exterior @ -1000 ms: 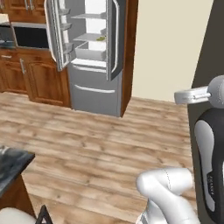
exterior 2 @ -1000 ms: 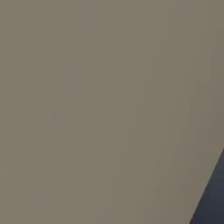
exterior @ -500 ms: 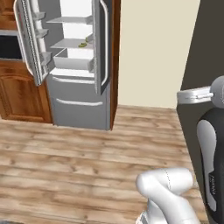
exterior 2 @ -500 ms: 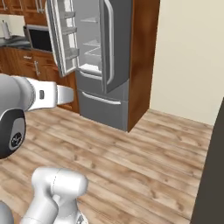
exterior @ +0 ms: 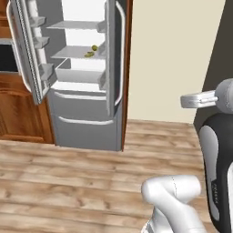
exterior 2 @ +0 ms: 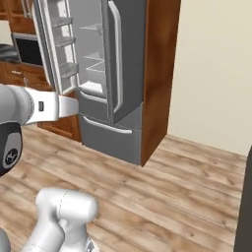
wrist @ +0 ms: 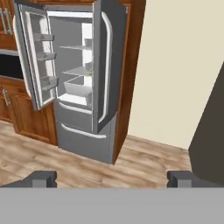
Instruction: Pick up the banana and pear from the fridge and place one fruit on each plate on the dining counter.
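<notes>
One fridge (exterior: 86, 91) stands against the wood-panelled wall, tall and grey, with its left door (exterior: 27, 50) swung wide open and its right door (exterior: 116, 59) also open; two long curved silver handles show on the doors, and two drawer fronts sit below them. Inside, the white interior holds pale shelves stacked one above the other, with door bins lining the left door. On the middle shelf in the left base view lie two small yellow-green items side by side: a rounder one (exterior: 94, 48) toward the back and a flatter one (exterior: 88, 54) just in front of it. They are too small to tell which is the pear or the banana. In the hand view, a faint greenish speck (wrist: 91, 73) marks the same shelf. The fridge also appears in the right base view (exterior 2: 118, 74), with brown wooden cabinets (exterior 2: 19, 74) to its left and a pale wall (exterior 2: 211, 69) to its right. The gripper (wrist: 111, 178) has its two dark fingertips spread as wide as they go, near opposite sides of the hand view, with nothing between them and touching nothing. It faces the fridge from well back across the wooden floor (exterior: 68, 191).
</notes>
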Controlling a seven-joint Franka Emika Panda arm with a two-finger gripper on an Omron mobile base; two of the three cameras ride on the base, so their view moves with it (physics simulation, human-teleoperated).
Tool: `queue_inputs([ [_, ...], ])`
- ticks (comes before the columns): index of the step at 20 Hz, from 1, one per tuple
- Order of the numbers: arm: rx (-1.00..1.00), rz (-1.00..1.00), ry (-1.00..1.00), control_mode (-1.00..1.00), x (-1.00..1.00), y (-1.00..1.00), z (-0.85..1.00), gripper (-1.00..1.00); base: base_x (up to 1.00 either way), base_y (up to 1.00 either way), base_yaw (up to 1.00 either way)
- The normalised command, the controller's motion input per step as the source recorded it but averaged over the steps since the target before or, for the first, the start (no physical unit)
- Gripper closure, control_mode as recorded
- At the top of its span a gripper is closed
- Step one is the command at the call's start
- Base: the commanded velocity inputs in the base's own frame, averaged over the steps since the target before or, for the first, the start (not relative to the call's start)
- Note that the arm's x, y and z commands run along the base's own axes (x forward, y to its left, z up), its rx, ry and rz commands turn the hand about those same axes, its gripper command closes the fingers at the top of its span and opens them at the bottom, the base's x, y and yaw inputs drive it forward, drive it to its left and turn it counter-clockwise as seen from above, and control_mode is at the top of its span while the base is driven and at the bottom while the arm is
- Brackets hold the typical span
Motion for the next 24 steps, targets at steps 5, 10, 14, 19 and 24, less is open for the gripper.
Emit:
queue_inputs([
  [5, 0.00, 0.00, 0.00, 1.00, 0.00, 0.00, 0.00, -1.00, 1.00, 0.01, 0.00],
  [10, 0.00, 0.00, 0.00, 1.00, 0.00, 0.00, 0.00, -1.00, 1.00, 0.69, -0.04],
  [14, 0.00, 0.00, 0.00, 1.00, 0.00, 0.00, 0.00, -1.00, 1.00, 1.00, -0.28],
  [19, 0.00, 0.00, 0.00, 1.00, 0.00, 0.00, 0.00, -1.00, 0.82, 1.00, -0.40],
  [24, 0.00, 0.00, 0.00, 1.00, 0.00, 0.00, 0.00, -1.00, 0.33, 1.00, -0.47],
])
